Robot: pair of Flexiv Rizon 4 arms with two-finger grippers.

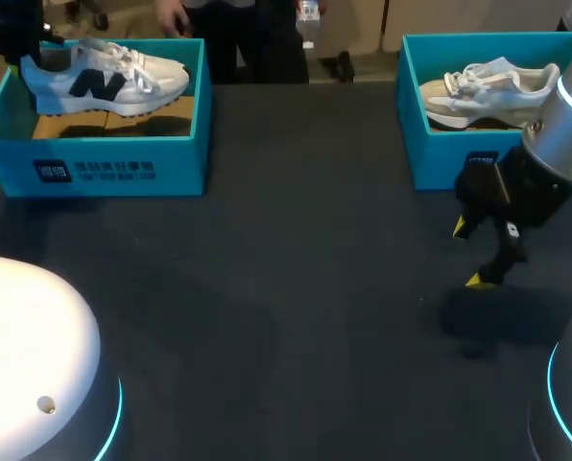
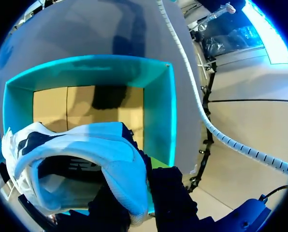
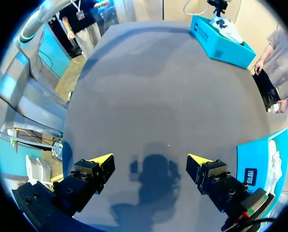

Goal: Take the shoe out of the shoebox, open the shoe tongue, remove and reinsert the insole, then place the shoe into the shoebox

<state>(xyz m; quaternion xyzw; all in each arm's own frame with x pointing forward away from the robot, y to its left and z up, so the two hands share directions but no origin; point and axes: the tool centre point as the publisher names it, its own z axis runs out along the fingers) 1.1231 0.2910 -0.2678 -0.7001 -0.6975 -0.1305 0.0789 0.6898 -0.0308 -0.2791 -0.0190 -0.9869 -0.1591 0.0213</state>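
Note:
A white shoe (image 1: 104, 75) with a navy letter on its side hangs tilted above the left teal shoebox (image 1: 94, 168), its sole over the cardboard floor. My left gripper (image 1: 23, 56) is shut on the heel. In the left wrist view the shoe (image 2: 86, 150) fills the space at the fingers, heel collar pinched, with the open shoebox (image 2: 163, 111) beneath. My right gripper (image 1: 469, 254) stands open over bare table, in front of the right box, holding nothing. In the right wrist view the gripper (image 3: 151, 162) has only dark tabletop between its yellow tips.
A second teal shoebox (image 1: 440, 158) at the back right holds a beige shoe (image 1: 488, 86). Its corner (image 3: 260, 169) lies just beside my right gripper. The dark table (image 1: 296, 288) stretches between the two boxes.

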